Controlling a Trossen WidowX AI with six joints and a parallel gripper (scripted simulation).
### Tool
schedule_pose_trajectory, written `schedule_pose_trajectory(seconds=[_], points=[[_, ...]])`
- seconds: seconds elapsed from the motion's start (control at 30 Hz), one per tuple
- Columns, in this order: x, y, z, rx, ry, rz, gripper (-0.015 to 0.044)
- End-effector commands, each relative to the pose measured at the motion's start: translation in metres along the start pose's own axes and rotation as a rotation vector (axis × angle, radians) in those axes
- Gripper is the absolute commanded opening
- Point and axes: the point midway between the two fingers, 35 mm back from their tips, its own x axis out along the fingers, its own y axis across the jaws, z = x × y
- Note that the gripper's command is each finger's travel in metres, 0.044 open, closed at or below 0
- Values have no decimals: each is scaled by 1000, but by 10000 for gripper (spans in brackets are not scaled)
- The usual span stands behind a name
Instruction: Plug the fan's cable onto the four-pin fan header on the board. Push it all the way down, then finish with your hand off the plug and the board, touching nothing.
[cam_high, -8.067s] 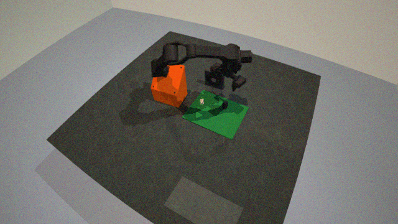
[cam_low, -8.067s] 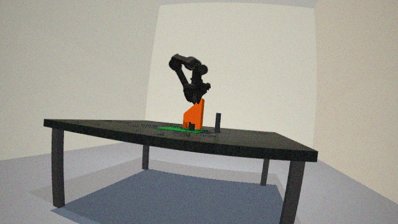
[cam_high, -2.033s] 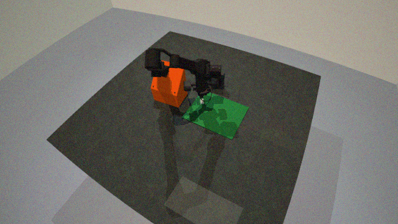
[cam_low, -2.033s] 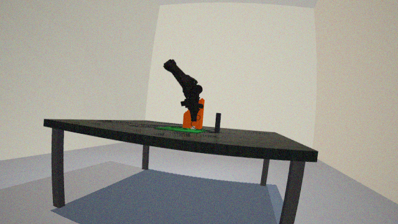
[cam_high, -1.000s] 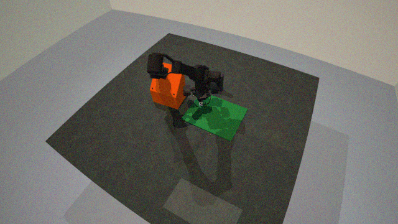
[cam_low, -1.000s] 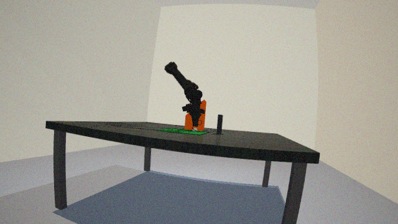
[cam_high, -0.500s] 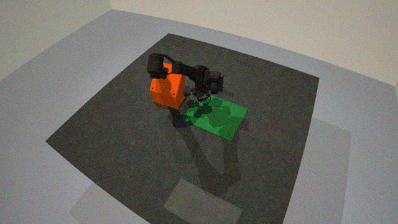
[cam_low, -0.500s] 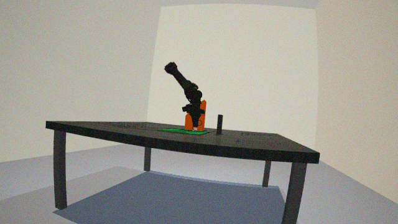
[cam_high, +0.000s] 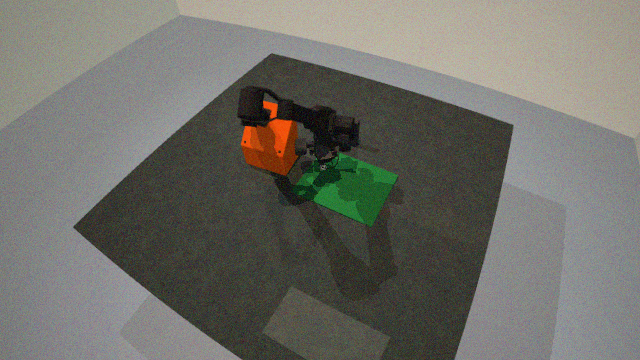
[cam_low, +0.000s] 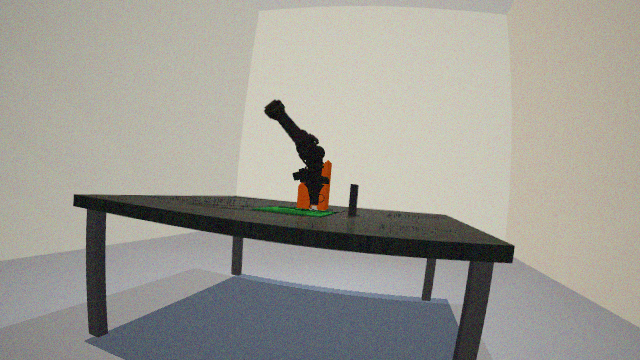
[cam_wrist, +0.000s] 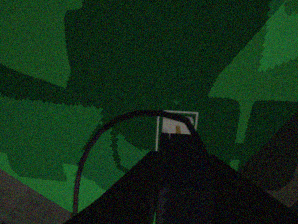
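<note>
The green board (cam_high: 385, 184) (cam_low: 280, 210) (cam_wrist: 35, 40) lies flat on the table. The white fan header (cam_wrist: 172, 125) stands inside a thin white outline (cam_wrist: 157, 134) on the board, with a brass-coloured pin showing. My gripper (cam_high: 323, 164) (cam_low: 313, 204) (cam_wrist: 180, 161) points down, low over the header, shut on the dark plug (cam_wrist: 182, 140) at the cable's end. The black cable (cam_wrist: 125, 116) arches from the plug to the lower left in the wrist view. The plug overlaps the header's near part. The fingers and plug hide most pins, and I cannot tell how deep the plug sits.
The orange arm base (cam_high: 267, 150) (cam_low: 302, 196) stands close beside the board. A dark upright post (cam_low: 353, 200) stands on the table near the board in the exterior view. The arm's shadows cross the board and the dark table (cam_high: 175, 215).
</note>
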Motion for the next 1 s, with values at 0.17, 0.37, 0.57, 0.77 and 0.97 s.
schedule_pose_trajectory(seconds=[0.17, 0.37, 0.57, 0.77, 0.97], points=[[2, -1, 0, -5, -3, -2, 0], [4, -1, 0, -5, -3, -2, 0], [8, -1, 0, -6, -3, -2, 0], [12, -1, 0, -6, -3, -2, 0], [15, -1, 0, -6, -3, -2, 0]])
